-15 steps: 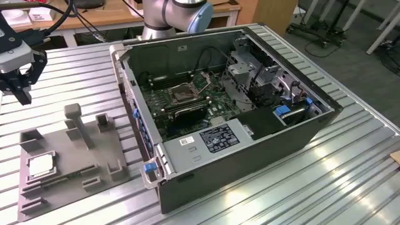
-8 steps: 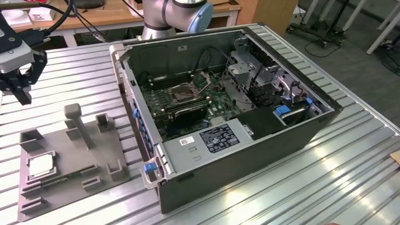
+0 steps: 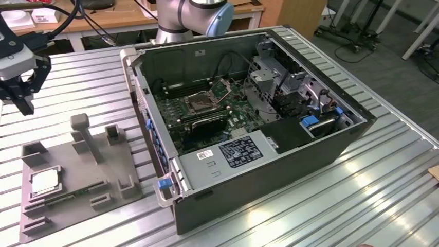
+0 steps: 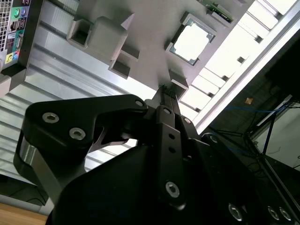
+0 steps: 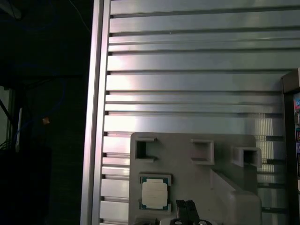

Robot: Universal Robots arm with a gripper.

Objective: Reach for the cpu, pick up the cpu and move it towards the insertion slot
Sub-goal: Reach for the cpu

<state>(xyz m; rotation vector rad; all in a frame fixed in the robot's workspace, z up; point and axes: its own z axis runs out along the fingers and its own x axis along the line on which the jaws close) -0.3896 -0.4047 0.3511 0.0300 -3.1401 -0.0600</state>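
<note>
The cpu (image 3: 44,181) is a pale silver square chip lying flat in a recess of the grey plastic fixture (image 3: 82,170) at the exterior view's lower left. Both wrist views look down on the cpu (image 4: 191,43) (image 5: 153,193) in its recess. My gripper (image 3: 26,107) hangs above the slatted table at the exterior view's far left, well apart from the chip and higher than the fixture. Its black fingertips (image 4: 166,91) (image 5: 187,207) are shut together with nothing between them. The insertion slot (image 3: 200,101), a metal-framed square socket, sits on the green board inside the open computer case.
The open computer case (image 3: 254,170) lies on its side across the middle of the slatted aluminium table (image 3: 82,87). Upright posts (image 3: 82,134) rise from the fixture. The table's edge (image 5: 96,117) runs beside the fixture, with dark floor beyond. A cluttered desk (image 3: 103,15) stands behind.
</note>
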